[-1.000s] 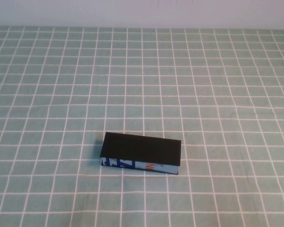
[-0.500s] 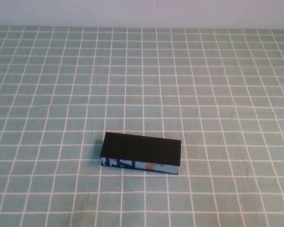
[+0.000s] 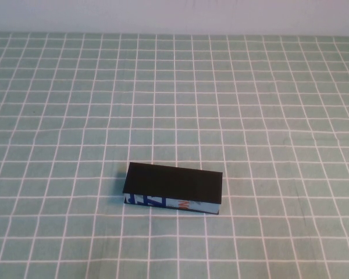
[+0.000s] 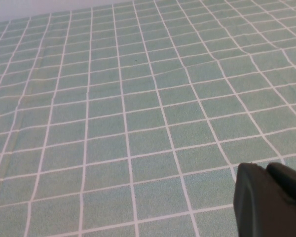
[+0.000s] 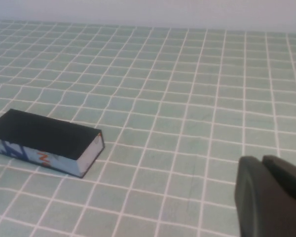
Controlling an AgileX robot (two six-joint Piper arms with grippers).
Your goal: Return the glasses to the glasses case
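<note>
The glasses case (image 3: 173,185) lies closed on the green checked cloth, toward the near middle, its matte black lid flat on top and its blue and white printed front facing me. It also shows in the right wrist view (image 5: 44,139). The glasses are not visible in any view. My left gripper (image 4: 264,168) is shut and empty above bare cloth, away from the case. My right gripper (image 5: 260,160) is shut and empty, off to the right of the case with a gap between. Neither arm shows in the high view.
The green cloth (image 3: 250,104) with white grid lines covers the whole table. A pale wall runs along the far edge (image 3: 174,14). Nothing else stands on the cloth.
</note>
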